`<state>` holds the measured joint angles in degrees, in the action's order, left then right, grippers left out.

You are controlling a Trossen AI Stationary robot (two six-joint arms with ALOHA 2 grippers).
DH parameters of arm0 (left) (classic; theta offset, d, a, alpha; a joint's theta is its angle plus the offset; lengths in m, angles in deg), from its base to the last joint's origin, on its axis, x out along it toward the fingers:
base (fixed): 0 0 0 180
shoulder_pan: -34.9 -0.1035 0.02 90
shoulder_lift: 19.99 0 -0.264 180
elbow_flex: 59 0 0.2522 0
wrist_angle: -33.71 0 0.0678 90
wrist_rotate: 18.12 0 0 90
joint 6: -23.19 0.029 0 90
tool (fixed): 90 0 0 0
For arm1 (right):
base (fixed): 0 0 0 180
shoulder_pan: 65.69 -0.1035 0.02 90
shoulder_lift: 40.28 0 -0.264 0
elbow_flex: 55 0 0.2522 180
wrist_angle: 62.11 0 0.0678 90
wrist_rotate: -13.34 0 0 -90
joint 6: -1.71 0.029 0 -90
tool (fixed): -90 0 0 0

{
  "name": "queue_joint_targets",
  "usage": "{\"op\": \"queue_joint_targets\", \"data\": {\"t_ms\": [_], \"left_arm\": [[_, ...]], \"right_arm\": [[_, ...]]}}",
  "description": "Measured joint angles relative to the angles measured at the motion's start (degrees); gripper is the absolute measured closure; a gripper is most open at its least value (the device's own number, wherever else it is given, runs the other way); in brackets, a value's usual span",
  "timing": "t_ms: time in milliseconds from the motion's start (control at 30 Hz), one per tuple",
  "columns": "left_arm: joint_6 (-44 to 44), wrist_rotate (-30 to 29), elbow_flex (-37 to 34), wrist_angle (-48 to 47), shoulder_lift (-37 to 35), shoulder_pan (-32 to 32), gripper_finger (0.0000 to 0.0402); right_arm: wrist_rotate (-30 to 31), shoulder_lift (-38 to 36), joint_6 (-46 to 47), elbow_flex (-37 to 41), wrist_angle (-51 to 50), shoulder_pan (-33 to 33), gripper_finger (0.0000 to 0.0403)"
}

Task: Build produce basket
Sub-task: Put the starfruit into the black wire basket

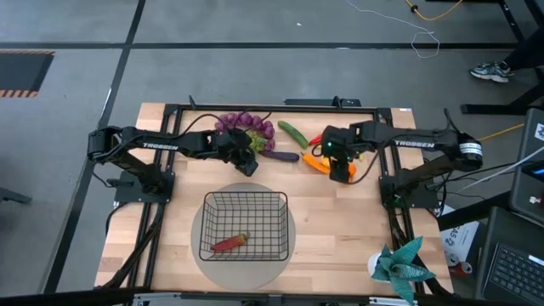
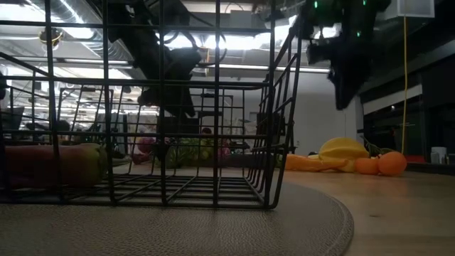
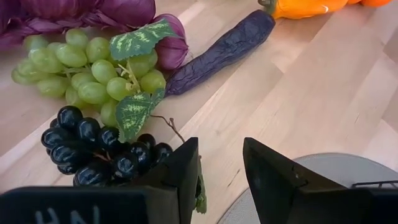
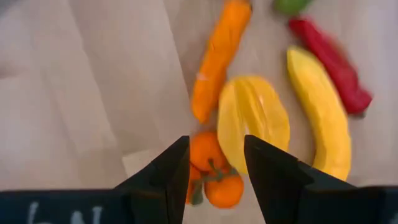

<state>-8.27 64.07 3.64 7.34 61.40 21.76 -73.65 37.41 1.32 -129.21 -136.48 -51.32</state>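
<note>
Two arms work over the far half of the tabletop (image 1: 340, 221). Left gripper (image 3: 217, 180) hangs above the grape pile, fingers spread with a clear gap, pinching nothing; black grapes (image 3: 93, 146) lie just beside one fingertip. Green grapes (image 3: 93, 68) sit next to them with leaves, purple onions (image 1: 246, 125) behind toward the far edge. Eggplant (image 3: 221, 53) lies diagonally on the wood, one end touching the green bunch.

Right gripper (image 4: 214, 168) hovers over the second pile near the far right of the tabletop, fingers parted, empty. Between and below its fingertips: small oranges (image 4: 214, 174) on a stem. Just beside them a yellow segmented fruit (image 4: 252, 121), a carrot (image 4: 217, 56), a banana (image 4: 320, 118) and a red chili (image 4: 329, 65) touching the banana's side. Cucumber (image 1: 293, 133) lies between the two piles, close to the far edge.

Basket (image 1: 244, 226) stands on a round grey mat (image 1: 242, 272) near the front edge, roughly centred. One piece already inside: a reddish, elongated item (image 1: 229, 243) in the front left part of the basket; low view shows it lying flat on the mesh floor. Exact identity of that piece cannot be told.

Both grippers are well apart from the basket.
</note>
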Motion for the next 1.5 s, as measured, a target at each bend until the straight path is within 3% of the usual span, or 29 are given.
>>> {"op": "queue_joint_targets", "data": {"t_ms": [133, 333, 500, 633, 900, 1100, 1300, 1500], "left_arm": [[0.00, 0.00, 0.00, -0.38, 0.00, 0.00, 0.0280], [0.00, -0.02, 0.02, -0.38, 0.00, 0.00, 0.0280], [0.02, -0.02, 0.00, -0.38, 0.00, 0.00, 0.0280], [0.03, -0.02, 0.01, -0.44, 0.00, 0.19, 0.0280], [0.07, -0.46, 0.02, -0.45, 0.00, 0.61, 0.0280], [0.09, -0.48, 0.02, -0.45, 0.02, 0.61, 0.0280], [0.11, -0.66, 0.02, -0.45, 0.02, 0.59, 0.0280], [0.13, -0.67, 0.02, -0.46, 0.02, 0.61, 0.0280]], "right_arm": [[-3.73, -0.02, -2.77, 3.99, 1.94, 3.40, 0.0247], [-3.83, 0.00, -4.47, 10.69, 11.95, 6.37, 0.0247], [2.98, 0.00, -4.38, 14.71, 21.06, 6.84, 0.0247], [7.29, 0.00, -4.45, 16.16, 22.28, 6.89, 0.0247], [1.86, 0.00, -2.97, 16.16, 23.29, 6.82, 0.0247], [7.75, 0.00, -0.04, 16.16, 24.53, 6.84, 0.0247], [7.89, 0.00, 0.22, 15.44, 27.38, 6.82, 0.0247], [18.08, 0.00, 2.53, 13.43, 24.68, 7.06, 0.0247]]}}
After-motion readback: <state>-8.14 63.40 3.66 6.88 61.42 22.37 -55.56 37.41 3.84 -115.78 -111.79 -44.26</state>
